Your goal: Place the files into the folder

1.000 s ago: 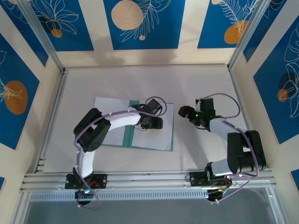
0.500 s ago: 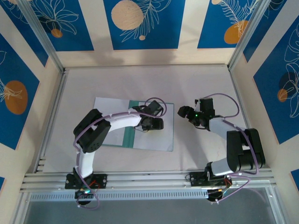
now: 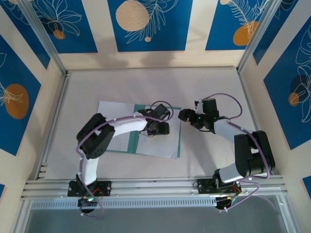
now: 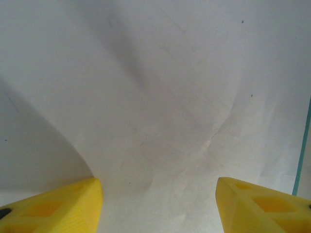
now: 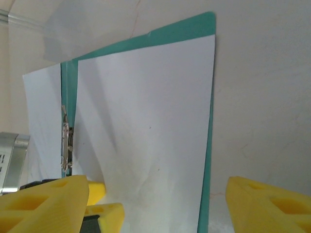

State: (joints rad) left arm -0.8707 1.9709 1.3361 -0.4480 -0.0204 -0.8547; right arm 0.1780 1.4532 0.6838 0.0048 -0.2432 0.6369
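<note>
File sheet [image 3: 158, 146], white, lies on the open teal folder [image 3: 130, 143] directly under the left gripper [image 3: 161, 129], fingers wide apart, its long axis running ahead of the wide-open right gripper [image 5: 158, 187], which hangs just beside its edge.

The left arm [image 3: 127, 125] and right arm [image 3: 226, 130] are built of white links and black joint housings, each trailed by a purple cable [image 3: 227, 95]. Red wiring is seen at the bases on the aluminium rail [image 3: 155, 185]. The fingers [image 4: 58, 206] are moulded in yellow.
</note>
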